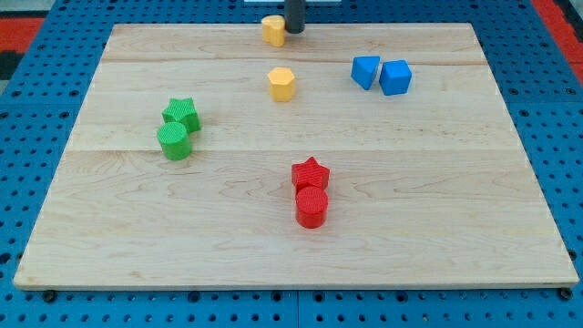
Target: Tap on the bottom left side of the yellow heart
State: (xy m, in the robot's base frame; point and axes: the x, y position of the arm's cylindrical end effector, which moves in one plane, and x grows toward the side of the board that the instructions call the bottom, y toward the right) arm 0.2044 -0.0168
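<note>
A yellow block (272, 29), which looks like the heart, sits at the board's top edge near the middle. My tip (294, 31) stands just to the view's right of it, touching or almost touching its right side. A second yellow block (281, 84), with a faceted, hexagon-like shape, lies a little below them, apart from both.
Two blue blocks (365, 71) (395, 77) sit side by side at the upper right. A green star (181, 113) touches a green cylinder (174, 141) at the left. A red star (311, 172) touches a red cylinder (311, 207) below the middle. The wooden board (455, 228) lies on a blue pegboard.
</note>
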